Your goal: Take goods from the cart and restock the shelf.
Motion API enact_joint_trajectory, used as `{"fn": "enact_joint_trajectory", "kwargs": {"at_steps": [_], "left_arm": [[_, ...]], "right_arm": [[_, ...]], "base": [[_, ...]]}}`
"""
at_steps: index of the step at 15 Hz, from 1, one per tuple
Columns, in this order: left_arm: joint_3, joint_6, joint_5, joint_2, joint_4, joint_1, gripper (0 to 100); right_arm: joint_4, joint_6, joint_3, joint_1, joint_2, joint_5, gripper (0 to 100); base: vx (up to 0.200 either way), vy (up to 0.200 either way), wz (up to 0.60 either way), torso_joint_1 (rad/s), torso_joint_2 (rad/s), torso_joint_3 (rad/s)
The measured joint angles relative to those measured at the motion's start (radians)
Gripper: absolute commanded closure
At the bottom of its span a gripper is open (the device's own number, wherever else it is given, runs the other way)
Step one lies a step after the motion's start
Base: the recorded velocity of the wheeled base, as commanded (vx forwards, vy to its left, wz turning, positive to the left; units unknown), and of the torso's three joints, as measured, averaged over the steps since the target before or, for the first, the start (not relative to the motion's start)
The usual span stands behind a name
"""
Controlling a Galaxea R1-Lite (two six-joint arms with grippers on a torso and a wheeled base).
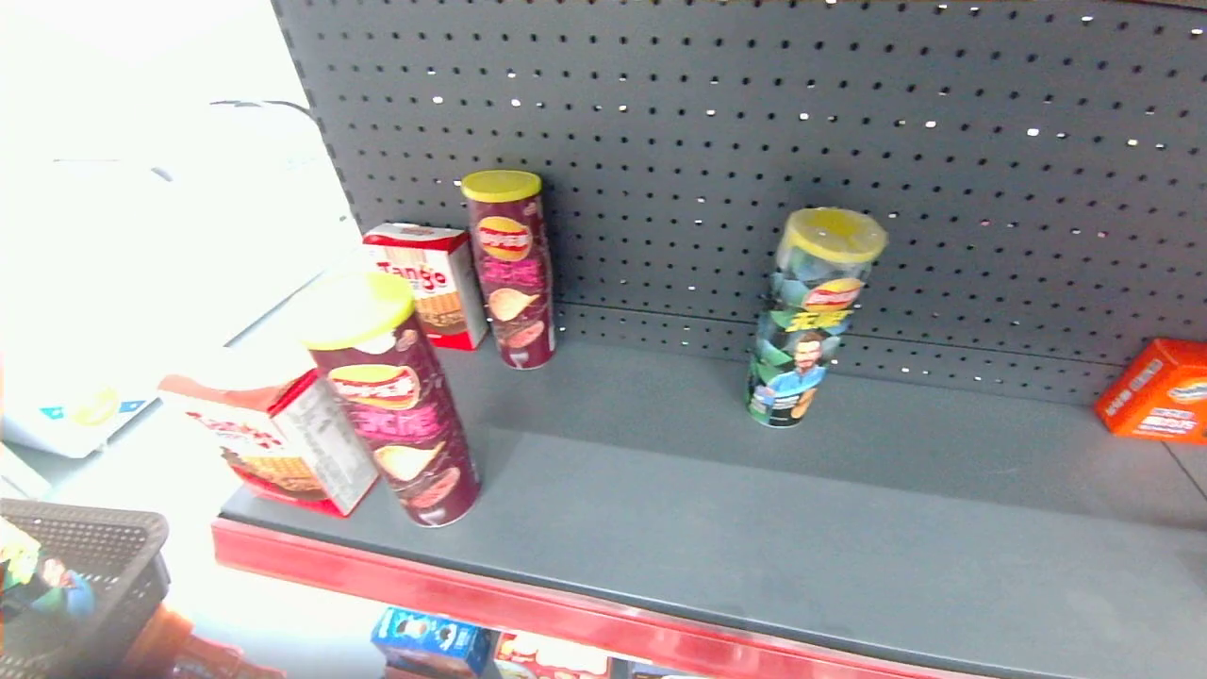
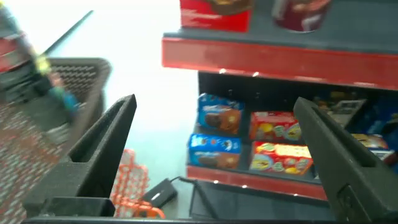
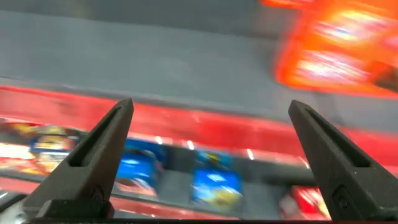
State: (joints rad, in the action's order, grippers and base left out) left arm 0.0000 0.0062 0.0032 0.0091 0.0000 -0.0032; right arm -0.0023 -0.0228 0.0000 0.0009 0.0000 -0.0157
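The grey shelf [image 1: 717,509] with a red front edge [image 1: 490,589] carries two maroon chip cans [image 1: 401,401] [image 1: 514,269], two red-and-white wafer boxes [image 1: 273,438] [image 1: 434,283], a green chip can [image 1: 811,316] and an orange box [image 1: 1155,391] at the far right. The dark cart basket [image 1: 80,575] sits at the lower left, goods inside. My left gripper [image 2: 214,134] is open and holds nothing, below the shelf's front edge [image 2: 280,56], beside the cart basket [image 2: 59,93]. My right gripper [image 3: 211,134] is open and holds nothing, in front of the shelf edge [image 3: 205,121], near the orange box [image 3: 342,46].
A pegboard back wall [image 1: 754,141] stands behind the shelf. The lower shelf holds blue and red snack boxes [image 2: 239,134] [image 3: 214,183]. The shelf's middle and front right are bare. An orange cart frame [image 2: 130,180] lies low by the basket.
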Motion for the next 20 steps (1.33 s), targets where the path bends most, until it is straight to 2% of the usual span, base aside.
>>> {"fn": "enact_joint_trajectory", "kwargs": {"at_steps": [2,16,18,20], "left_arm": [[0.0,0.0,0.0,0.0,0.0,0.0,0],[-0.001,0.0,0.007,0.0,-0.002,0.0,0],[-0.051,0.011,0.02,0.002,0.0,0.0,0],[-0.142,0.033,0.062,0.04,0.07,0.001,0]], "right_arm": [[0.0,0.0,0.0,0.0,0.0,-0.001,0],[0.0,0.015,0.0,0.001,0.0,-0.001,0],[0.0,0.015,0.0,0.0,0.0,-0.001,0],[0.0,0.015,0.0,0.0,0.0,-0.001,0]], "base": [[0.0,0.0,0.6,0.002,0.0,0.002],[0.0,0.0,0.0,0.0,0.0,0.0],[0.0,0.0,0.0,0.0,0.0,0.0],[0.0,0.0,0.0,0.0,0.0,0.0]]}}
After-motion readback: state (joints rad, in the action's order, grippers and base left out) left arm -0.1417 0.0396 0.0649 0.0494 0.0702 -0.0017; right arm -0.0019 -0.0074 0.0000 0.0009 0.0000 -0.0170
